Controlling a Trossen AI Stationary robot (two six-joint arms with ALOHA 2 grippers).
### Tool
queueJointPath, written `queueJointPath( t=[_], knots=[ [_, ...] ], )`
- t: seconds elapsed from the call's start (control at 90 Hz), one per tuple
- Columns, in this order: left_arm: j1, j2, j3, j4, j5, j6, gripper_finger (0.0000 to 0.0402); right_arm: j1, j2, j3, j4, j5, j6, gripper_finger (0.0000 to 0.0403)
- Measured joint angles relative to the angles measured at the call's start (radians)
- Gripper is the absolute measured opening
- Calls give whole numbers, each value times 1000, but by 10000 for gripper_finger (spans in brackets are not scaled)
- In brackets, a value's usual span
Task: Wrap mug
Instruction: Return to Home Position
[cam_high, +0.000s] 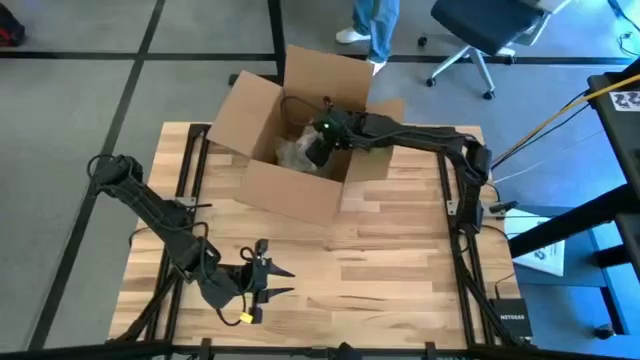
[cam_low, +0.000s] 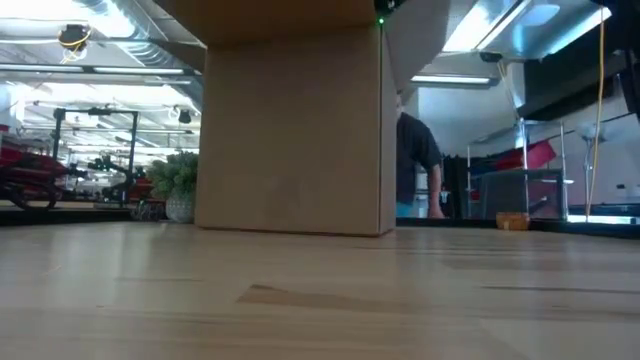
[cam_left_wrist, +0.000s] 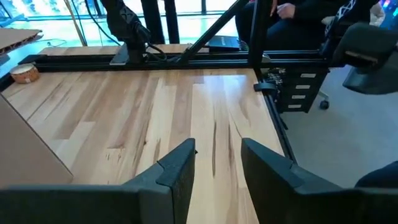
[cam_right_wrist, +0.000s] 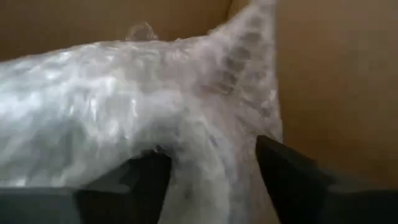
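A brown cardboard box (cam_high: 292, 195) with its flaps open stands on the light wooden table (cam_high: 380, 260), in the upper middle of the high view. Inside it, towards the lower left of the opening, lies a pale bundle of clear bubble wrap (cam_high: 294, 153); the mug is under the wrap and cannot be seen. The right arm stretches in from the right edge of the table, and the right gripper (cam_high: 322, 148) is down inside the box, just beside the bundle. In the right wrist view its two dark fingers (cam_right_wrist: 289, 171) are spread wide, not clenched, with a fold of the wrap lying between them and the box's brown inner wall behind. Whether the pads touch the wrap cannot be told. The left arm sits low at the lower left of the high view. The left gripper (cam_high: 285, 282) points right over bare wood near the table's lower edge, well apart from the box. Its fingers (cam_left_wrist: 180, 171) are parted and hold nothing, with only table planks showing in the gap. In the low view the box's plain side fills the centre of the frame and hides both its contents and the right gripper. To its right, in the room beyond, a person (cam_low: 415, 165) in dark clothing is bent forward. A green potted plant (cam_low: 175, 180) stands at the box's left.
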Motion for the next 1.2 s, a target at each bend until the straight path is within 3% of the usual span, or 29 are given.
queueJointPath(
  t=[0.189,0.556,0.733,1.2],
  knots=[
    [0,0,0,-1,0,0,115,28,0,125,-79,-2,-57,256],
    [44,0,0,-77,52,-37,115,123,-8,392,-199,-13,-169,236],
    [73,-29,0,-111,96,-37,115,171,-55,399,-203,-29,-193,227],
    [75,-114,0,-205,67,-69,115,301,-137,399,-278,-70,-203,225]
  ],
)
